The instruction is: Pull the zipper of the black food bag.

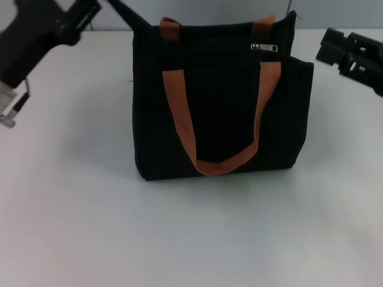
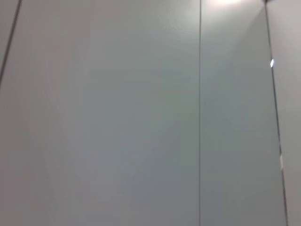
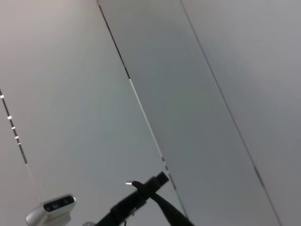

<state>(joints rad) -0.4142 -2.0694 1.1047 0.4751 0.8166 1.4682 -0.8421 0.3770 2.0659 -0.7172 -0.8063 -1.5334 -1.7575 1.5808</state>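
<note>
Head view only: black food bag (image 1: 218, 101), zipper (image 1: 264, 47); wrists: wall.

Black food bag (image 1: 221, 113) upright (orange handles), zipper (image 1: 264, 47) top right

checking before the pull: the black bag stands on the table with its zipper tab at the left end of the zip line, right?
Not quite. The black food bag does stand on the table, but the zipper sits near the right end of the zip line, as the head view shows.

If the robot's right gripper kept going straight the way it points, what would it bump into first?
Probably the black food bag. The right gripper points in from the right toward its upper side, near the zipper, though depth is hard to judge.
</note>
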